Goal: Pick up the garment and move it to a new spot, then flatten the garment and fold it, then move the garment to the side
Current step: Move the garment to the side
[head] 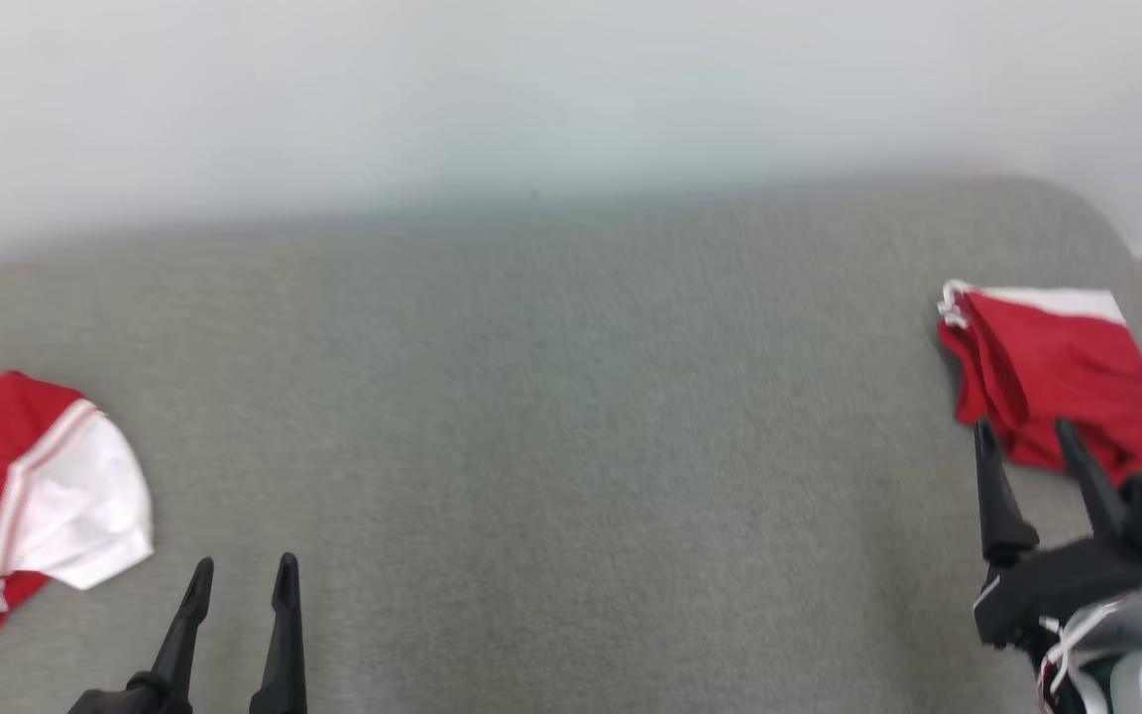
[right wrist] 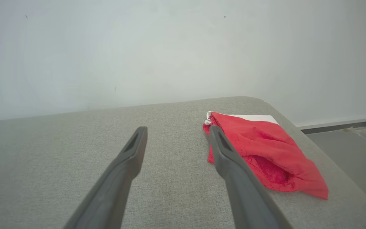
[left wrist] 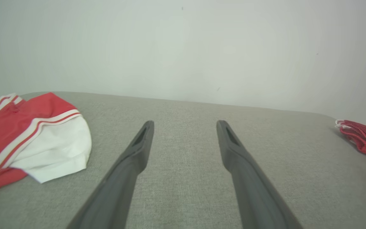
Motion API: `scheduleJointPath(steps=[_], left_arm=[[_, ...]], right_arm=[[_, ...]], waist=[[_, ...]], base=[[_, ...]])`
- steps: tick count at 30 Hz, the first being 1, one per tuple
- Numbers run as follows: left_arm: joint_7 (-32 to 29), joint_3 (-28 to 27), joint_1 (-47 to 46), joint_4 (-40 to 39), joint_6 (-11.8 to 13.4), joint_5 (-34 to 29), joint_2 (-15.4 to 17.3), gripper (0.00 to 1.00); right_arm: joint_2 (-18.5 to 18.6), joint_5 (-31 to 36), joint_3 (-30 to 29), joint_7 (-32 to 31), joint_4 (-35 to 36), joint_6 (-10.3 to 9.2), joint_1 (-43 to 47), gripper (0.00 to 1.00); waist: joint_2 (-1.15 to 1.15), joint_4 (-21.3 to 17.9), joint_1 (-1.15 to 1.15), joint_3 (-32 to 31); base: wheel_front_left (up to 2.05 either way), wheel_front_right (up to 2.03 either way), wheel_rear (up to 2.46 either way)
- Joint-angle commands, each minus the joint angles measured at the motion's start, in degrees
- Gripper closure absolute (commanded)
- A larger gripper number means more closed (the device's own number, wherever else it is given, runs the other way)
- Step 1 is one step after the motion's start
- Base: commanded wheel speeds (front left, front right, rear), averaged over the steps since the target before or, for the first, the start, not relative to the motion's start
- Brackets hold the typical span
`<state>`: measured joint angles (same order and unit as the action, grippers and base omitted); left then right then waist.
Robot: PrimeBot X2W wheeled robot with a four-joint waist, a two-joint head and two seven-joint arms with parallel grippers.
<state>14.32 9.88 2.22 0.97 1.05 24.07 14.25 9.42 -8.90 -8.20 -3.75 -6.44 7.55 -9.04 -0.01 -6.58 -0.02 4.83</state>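
The garment (head: 1057, 377) is a folded red piece with a white band along its far edge, lying at the right end of the grey cushioned surface (head: 551, 416). My right gripper (head: 1022, 428) stands open just in front of its near edge, holding nothing. In the right wrist view the garment (right wrist: 259, 143) lies beside and past the right finger of that gripper (right wrist: 177, 128). My left gripper (head: 244, 563) is open and empty at the lower left. The left wrist view shows this gripper (left wrist: 185, 122) over bare fabric, with the garment (left wrist: 365, 138) far off to the right.
A second red and white jersey (head: 26, 476) lies crumpled at the left edge, close to my left gripper; it also shows in the left wrist view (left wrist: 33, 133). A pale wall backs the surface. The surface's rounded right edge drops to grey floor (right wrist: 345, 140).
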Motion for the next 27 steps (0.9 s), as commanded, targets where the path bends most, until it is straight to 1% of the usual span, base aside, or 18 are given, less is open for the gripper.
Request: scheduleJointPath(steps=[1, 4, 5, 10, 16, 20, 27], left_arm=[[0.6, -0.7, 1.2, 0.3, -0.5, 0.8, -0.9, 0.0], [0.9, -2.5, 2.2, 0.8, -1.1, 0.7, -1.7, 0.0], [1.0, -3.3, 2.3, 0.5, -1.3, 0.6, -2.4, 0.0], [0.9, -5.8, 4.2, 0.9, -2.2, -1.3, -3.8, 0.0], [0.9, -7.5, 6.2, 3.9, -2.6, -4.0, -5.2, 0.0], [0.9, -7.5, 6.4, 6.5, -3.4, -5.1, -5.5, 0.0], [0.9, -7.3, 5.4, 10.4, -3.4, -6.3, -5.0, 0.0]], right_arm=[[-1.3, -1.3, -0.5, 0.2, 1.3, -0.13, 2.1, 0.0], [-3.5, -2.8, -1.1, -0.7, 2.6, -0.13, 5.4, 0.0], [-4.2, -2.9, -1.2, -0.7, 3.0, -0.13, 6.3, 0.0], [-5.7, -2.9, 0.1, -0.1, 3.5, -0.13, 9.3, 0.0], [-6.2, -2.6, 4.6, 1.4, 1.0, -0.13, 12.7, 0.0], [-6.4, -2.4, 5.2, 2.5, -0.9, -0.13, 13.8, 0.0], [-6.5, -0.9, 7.5, 2.0, -2.8, -0.13, 14.0, 0.0]], waist=[[0.01, 5.7, 0.02, -8.5], [0.01, 6.7, 0.02, -10.5], [0.01, 6.9, 0.02, -11.0], [0.01, 6.8, 0.02, -12.3], [0.01, 6.8, 0.02, -13.1], [0.01, 7.0, 0.02, -13.5], [0.01, 7.2, 0.02, -13.1]], base=[[0.0, 0.0, 0.0], [0.0, 0.0, 0.0], [0.0, 0.0, 0.0], [0.0, 0.0, 0.0], [0.0, 0.0, 0.0], [0.0, 0.0, 0.0], [0.0, 0.0, 0.0]])
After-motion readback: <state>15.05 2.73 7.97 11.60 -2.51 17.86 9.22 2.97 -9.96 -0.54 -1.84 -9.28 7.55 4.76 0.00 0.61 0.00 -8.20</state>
